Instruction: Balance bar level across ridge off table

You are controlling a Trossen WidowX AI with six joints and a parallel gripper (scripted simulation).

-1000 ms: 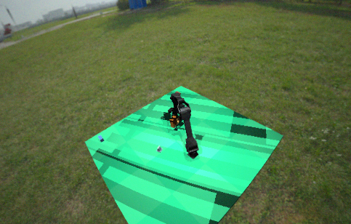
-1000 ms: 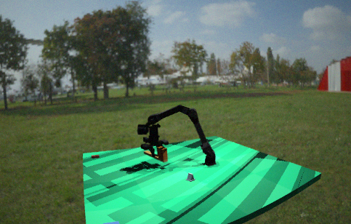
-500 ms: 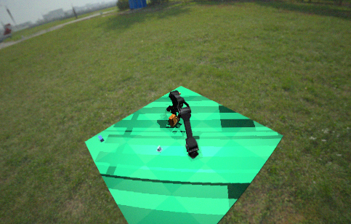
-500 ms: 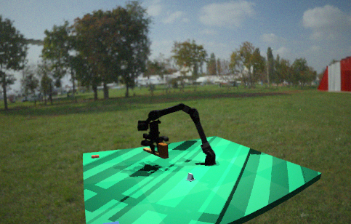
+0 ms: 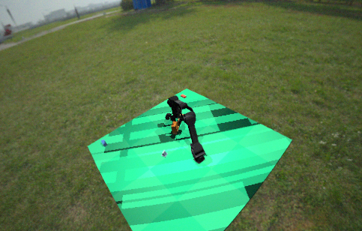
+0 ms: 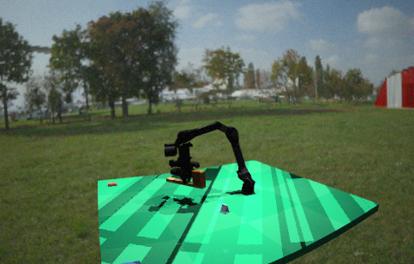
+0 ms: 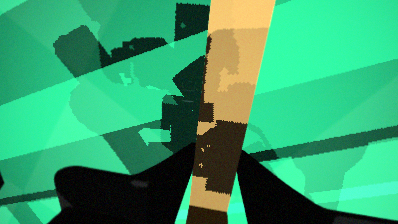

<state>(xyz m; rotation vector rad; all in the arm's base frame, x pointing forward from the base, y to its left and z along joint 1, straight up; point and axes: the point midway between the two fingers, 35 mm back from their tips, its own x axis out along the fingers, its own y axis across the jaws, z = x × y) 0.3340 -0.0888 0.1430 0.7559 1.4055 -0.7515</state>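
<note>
"Above the green table, where exactly is the bar?"

"The orange bar hangs clear of the surface, a chunky block at its end nearer the arm's foot. Its thin part reaches away beneath the gripper."

"And the fingers?"

"Closed on the bar, one black finger on each side of it."

"Is it level?"

"I can't tell for sure from here."

"What about the ridge?"

"The small grey ridge stands on the table, apart from the bar, with nothing laid across it."

"Anything farther out?"

"The black arm arches from its foot over to the bar. A small red block lies near one corner, and a blue object sits near another. Grass surrounds the table."
</note>
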